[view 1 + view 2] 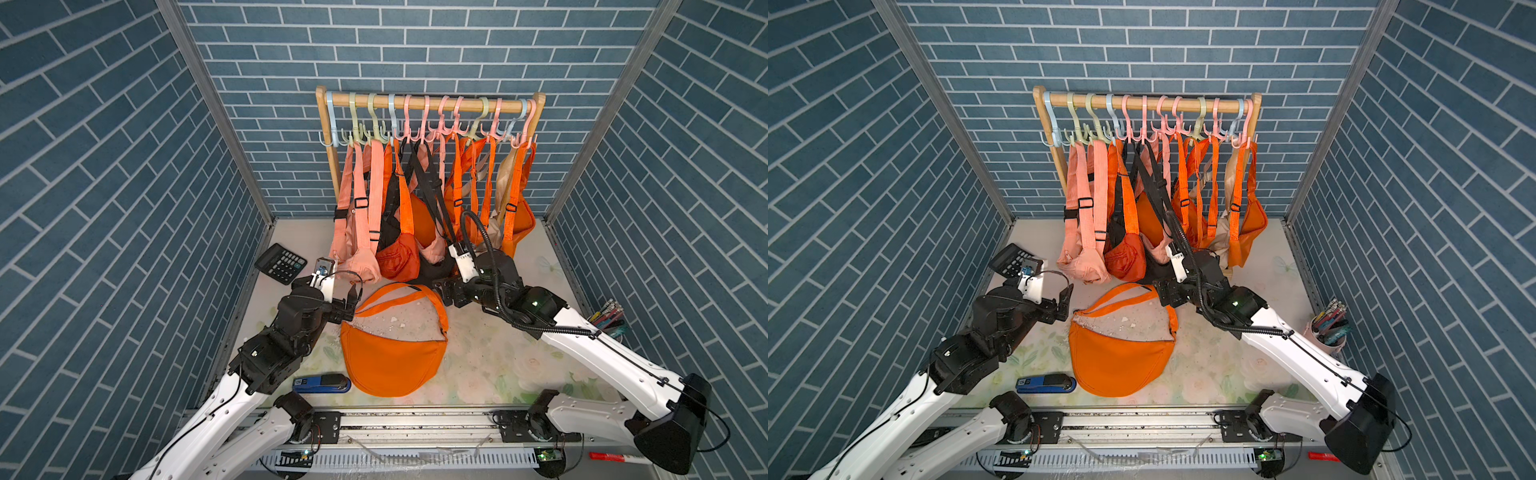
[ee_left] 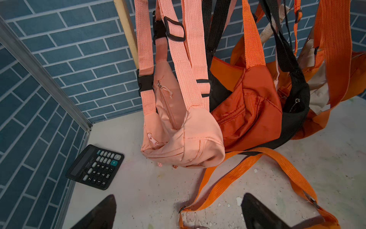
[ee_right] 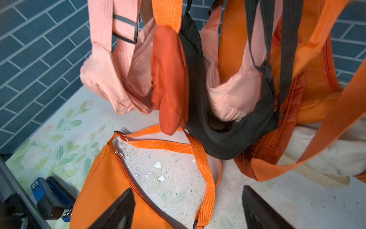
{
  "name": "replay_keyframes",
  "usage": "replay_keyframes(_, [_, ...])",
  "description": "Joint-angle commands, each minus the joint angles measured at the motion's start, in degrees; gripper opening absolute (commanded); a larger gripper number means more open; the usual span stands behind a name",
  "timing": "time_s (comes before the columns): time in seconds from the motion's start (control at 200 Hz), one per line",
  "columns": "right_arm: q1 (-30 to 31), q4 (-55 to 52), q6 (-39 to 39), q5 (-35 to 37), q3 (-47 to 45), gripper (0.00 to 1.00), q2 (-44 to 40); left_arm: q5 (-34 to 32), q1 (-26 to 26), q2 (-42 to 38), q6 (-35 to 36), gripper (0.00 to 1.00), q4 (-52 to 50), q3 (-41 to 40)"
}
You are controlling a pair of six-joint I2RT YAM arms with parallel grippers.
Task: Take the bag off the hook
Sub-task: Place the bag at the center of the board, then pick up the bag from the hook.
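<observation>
Orange sling bag (image 1: 390, 361) flat on table (image 1: 498, 345). Left gripper (image 2: 179, 208), right gripper (image 3: 187, 198): spread wide, empty, fingers cropped at frame edge.

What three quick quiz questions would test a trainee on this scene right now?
1. True or false: the orange bag lies on the table, off the hooks.
2. The left gripper is: A open, B shut on the bag, C out of view?
3. Fill in: the blue stapler lies nearest the ___ arm.
Key: 1 true; 2 A; 3 left.
</observation>
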Motion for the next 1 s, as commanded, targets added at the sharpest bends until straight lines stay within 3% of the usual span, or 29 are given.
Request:
replay_keyframes(0.0, [0.6,-3.1,-3.1,-1.9,5.7,0.83,2.9,-0.9,0.4,-0.6,1.3,0.99,-2.5,-1.6])
replay_keyframes(0.395, [3.2,-3.3,-1.0,-7.0,26.9,0.65,19.7,4.6,0.8,-0.1,-1.1,0.99,-2.5,-3.9])
replay_keyframes(0.585, [3.4,-3.2,0.8,-13.0,37.5,0.64,28.3,3.4,0.8,0.0,-2.3,0.99,-4.9,-3.3])
replay_keyframes(0.995, [3.4,-6.4,3.0,-16.4,58.6,0.64,45.9,3.0,0.9,-2.0,-2.2,0.99,-5.4,-2.7])
